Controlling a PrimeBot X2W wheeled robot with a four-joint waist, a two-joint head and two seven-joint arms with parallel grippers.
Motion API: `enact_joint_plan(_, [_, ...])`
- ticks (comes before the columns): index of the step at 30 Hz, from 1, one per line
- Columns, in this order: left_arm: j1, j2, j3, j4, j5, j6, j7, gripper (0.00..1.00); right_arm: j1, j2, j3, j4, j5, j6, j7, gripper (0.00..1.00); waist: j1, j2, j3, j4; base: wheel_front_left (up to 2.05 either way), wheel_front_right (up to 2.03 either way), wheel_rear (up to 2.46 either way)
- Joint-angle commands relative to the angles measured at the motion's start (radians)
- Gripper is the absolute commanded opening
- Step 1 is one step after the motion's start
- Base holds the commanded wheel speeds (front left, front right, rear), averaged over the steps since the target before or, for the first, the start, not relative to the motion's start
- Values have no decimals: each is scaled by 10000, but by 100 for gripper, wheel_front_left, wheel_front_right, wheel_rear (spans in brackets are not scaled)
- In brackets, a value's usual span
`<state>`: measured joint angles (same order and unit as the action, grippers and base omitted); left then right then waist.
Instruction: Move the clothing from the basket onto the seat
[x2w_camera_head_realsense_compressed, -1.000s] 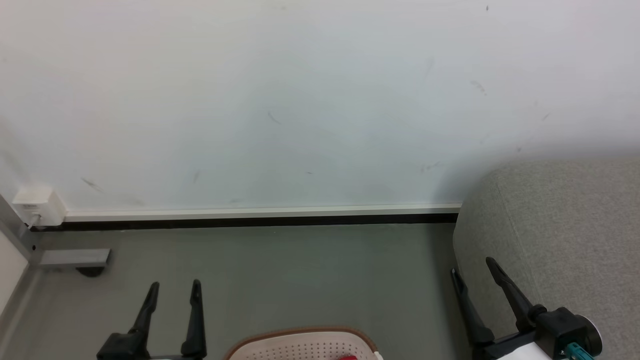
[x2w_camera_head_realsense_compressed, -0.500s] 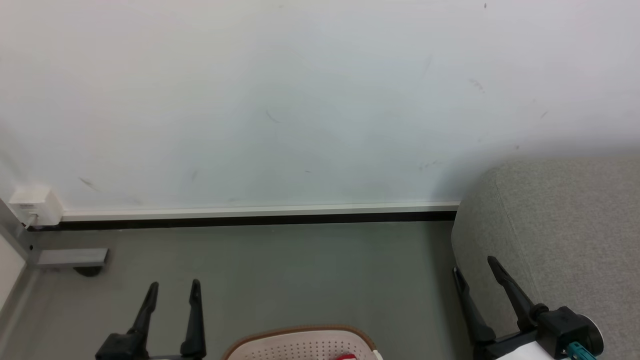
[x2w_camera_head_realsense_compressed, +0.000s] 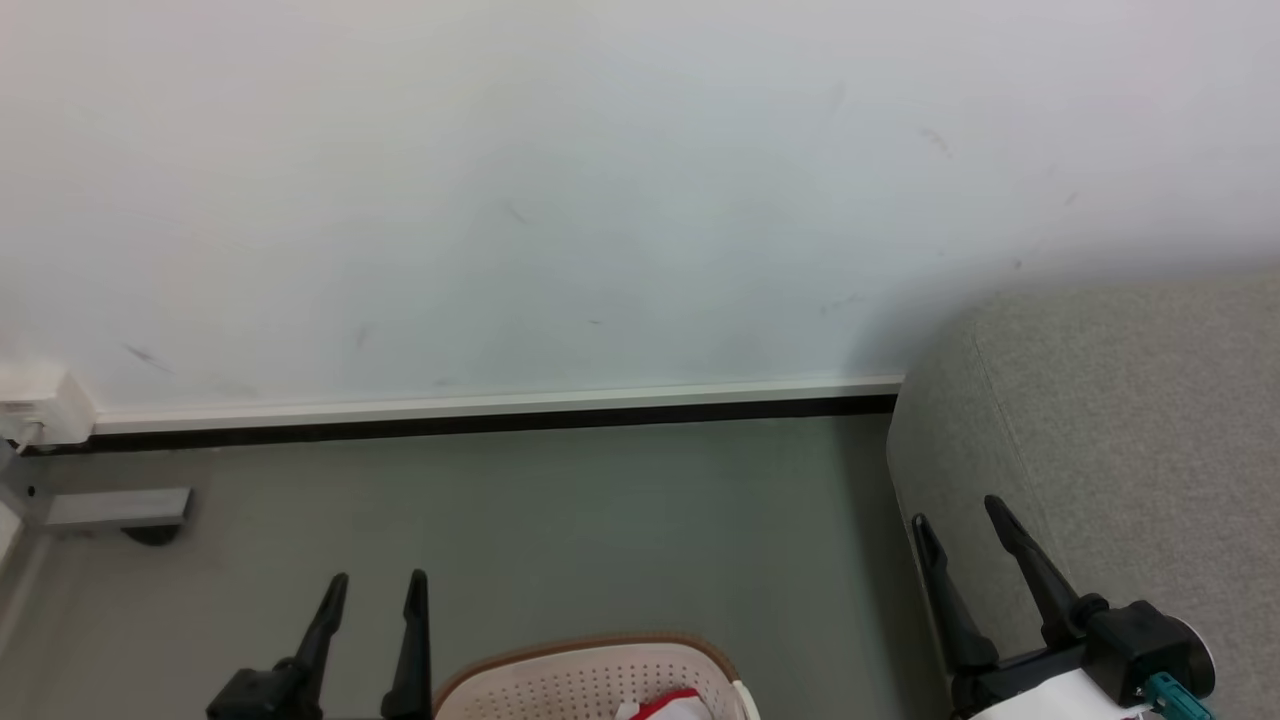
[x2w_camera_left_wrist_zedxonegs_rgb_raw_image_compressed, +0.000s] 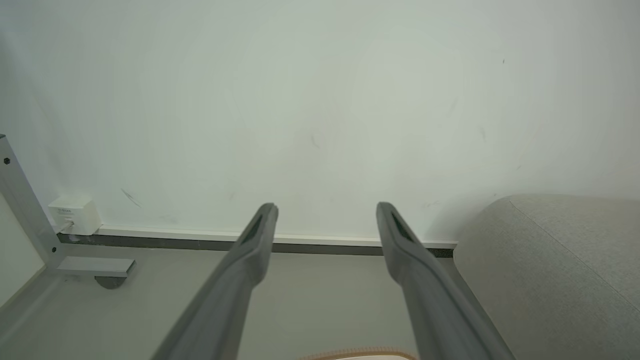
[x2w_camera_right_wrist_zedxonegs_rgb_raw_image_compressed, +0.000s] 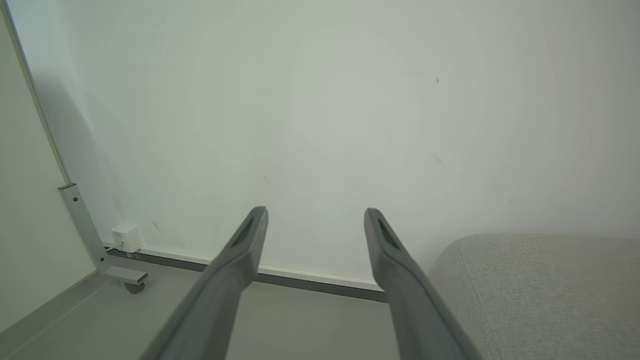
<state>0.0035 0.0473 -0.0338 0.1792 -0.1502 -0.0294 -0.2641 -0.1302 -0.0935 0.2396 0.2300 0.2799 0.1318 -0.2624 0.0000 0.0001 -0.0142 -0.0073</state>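
You had the basket (x2w_camera_head_realsense_compressed: 580, 650) right at the bottom edge of the head view, standing on the floor (x2w_camera_head_realsense_compressed: 600, 500) between your two arms, brown rim up and rows of holes showing in its cream side. In it lay a scrap of the clothing (x2w_camera_head_realsense_compressed: 668, 703), red with a bit of white beside it, most of it cut off by the frame. Your left gripper (x2w_camera_head_realsense_compressed: 378, 578) sat at the lower left, just beside the basket's rim and clear of it, jaws apart with nothing between them. The left wrist view said the same, two dark fingers spread wide against the white wall (x2w_camera_head_realsense_compressed: 600, 200) and a sliver of brown rim at the very bottom. Your right gripper (x2w_camera_head_realsense_compressed: 955, 510) was at the lower right, fingers pointing up in front of the rounded end of the seat (x2w_camera_head_realsense_compressed: 1130, 400), jaws apart too, and empty. Whether a finger brushed the fabric, you could not tell from the head view. The right wrist view had open air between the fingers and grey upholstery off to the right. The seat stood against the wall, right of the basket, with a strip of floor between them. Far left, a white box (x2w_camera_head_realsense_compressed: 40, 405) sat low on the wall above the dark skirting (x2w_camera_head_realsense_compressed: 500, 420), and a grey metal foot (x2w_camera_head_realsense_compressed: 110, 508) with a caster under it rested on the floor
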Motion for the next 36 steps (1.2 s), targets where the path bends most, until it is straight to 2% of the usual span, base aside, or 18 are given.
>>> enact_joint_plan(1, [-98, 56, 5, 72, -84, -33, -7, 100, -109, 3, -60, -31, -36, -21, -36, 100, 0, -1, 118, -99, 0, 0, 0])
enact_joint_plan(10, [-796, 56, -147, 688, -144, -109, -7, 100, -591, 42, -136, -322, -117, -21, -36, 100, 0, -1, 1244, -564, 0, 0, 0])
enact_joint_plan(19, [-1894, 56, -253, 1793, -218, -317, -7, 100, -1439, 158, -495, -872, 312, -21, -35, 100, 0, -1, 2621, -961, 0, 0, 0])
enact_joint_plan(29, [-3562, 139, -579, 4728, -490, -800, -6, 100, -2544, 132, -463, -1350, 148, -21, -35, 100, 0, -1, 4169, -1389, 0, 0, 0])
enact_joint_plan(36, [-4869, 332, -1000, 7001, -696, -959, 177, 100, -3156, 270, -342, -2037, 468, -21, -35, 100, 0, -1, 5261, -1724, 0, 0, 0])
